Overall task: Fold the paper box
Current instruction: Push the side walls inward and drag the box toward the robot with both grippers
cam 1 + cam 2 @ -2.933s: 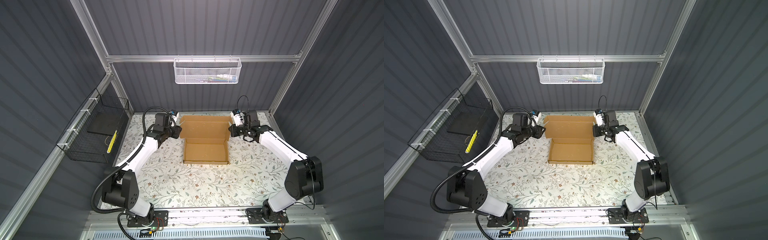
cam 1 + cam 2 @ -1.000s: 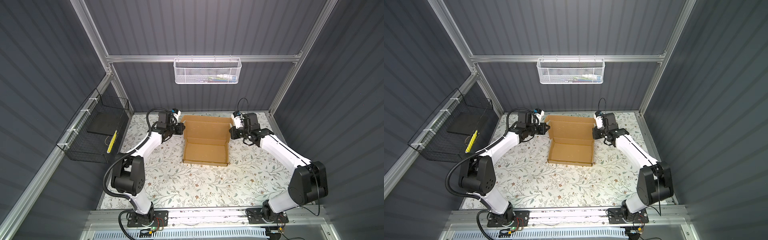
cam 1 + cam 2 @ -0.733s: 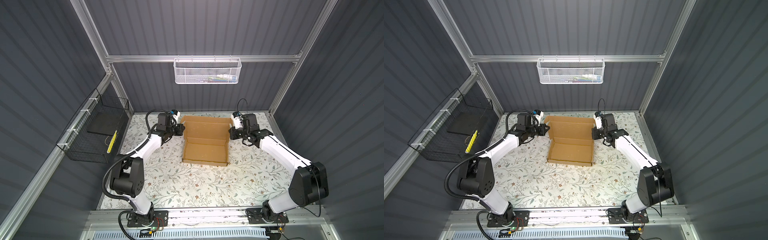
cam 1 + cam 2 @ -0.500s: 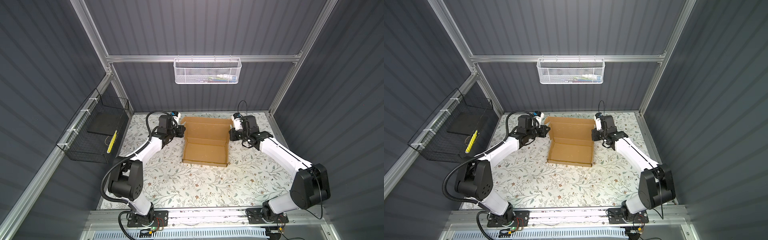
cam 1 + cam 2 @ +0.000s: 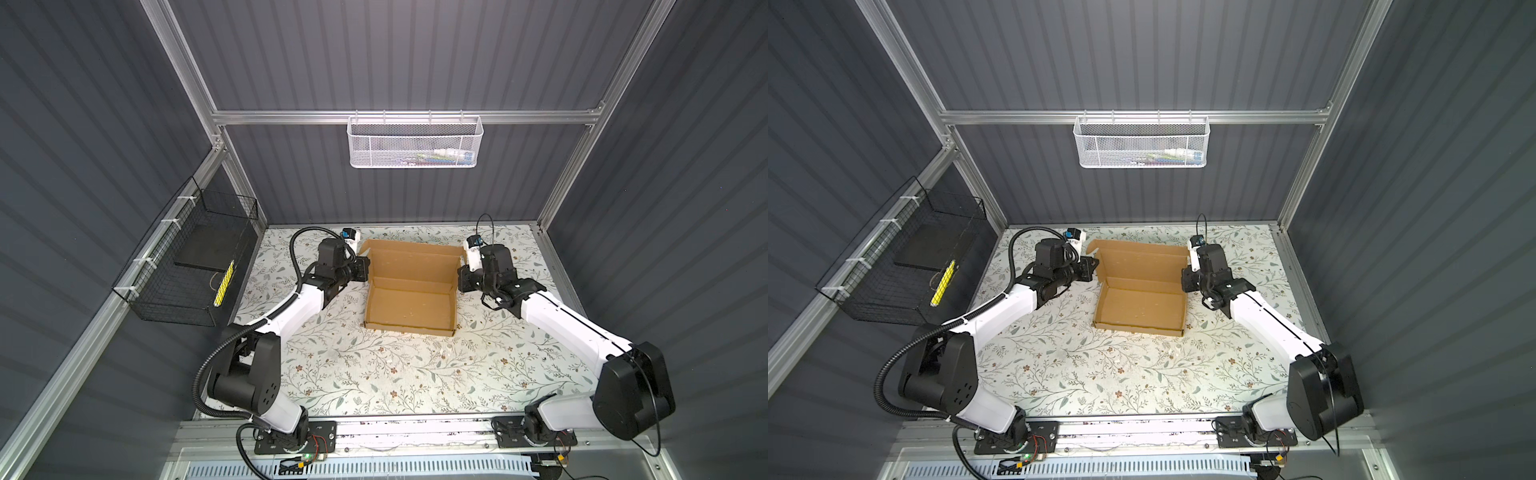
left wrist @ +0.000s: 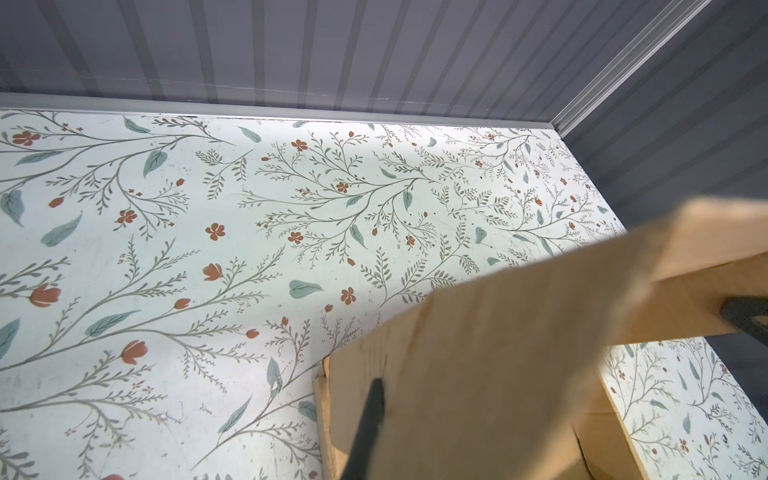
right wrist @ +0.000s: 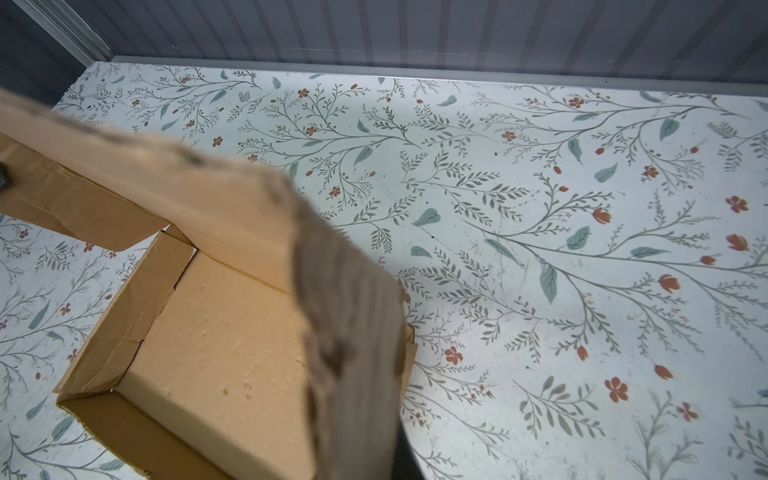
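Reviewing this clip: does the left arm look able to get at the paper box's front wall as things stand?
Probably not yet: the left pincer is shut on the lid's side flap of the paper box, so it must release first. Beyond that, nothing stands along that side.

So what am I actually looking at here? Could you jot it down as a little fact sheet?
object: paper box, brown cardboard, on the floral table
box state: tray walls up, lid raised, not closed
left fingers: shut on the lid's side flap on their side
right fingers: shut on the opposite side flap
elsewhere: white mesh basket on the back rail; black wire basket on the left wall
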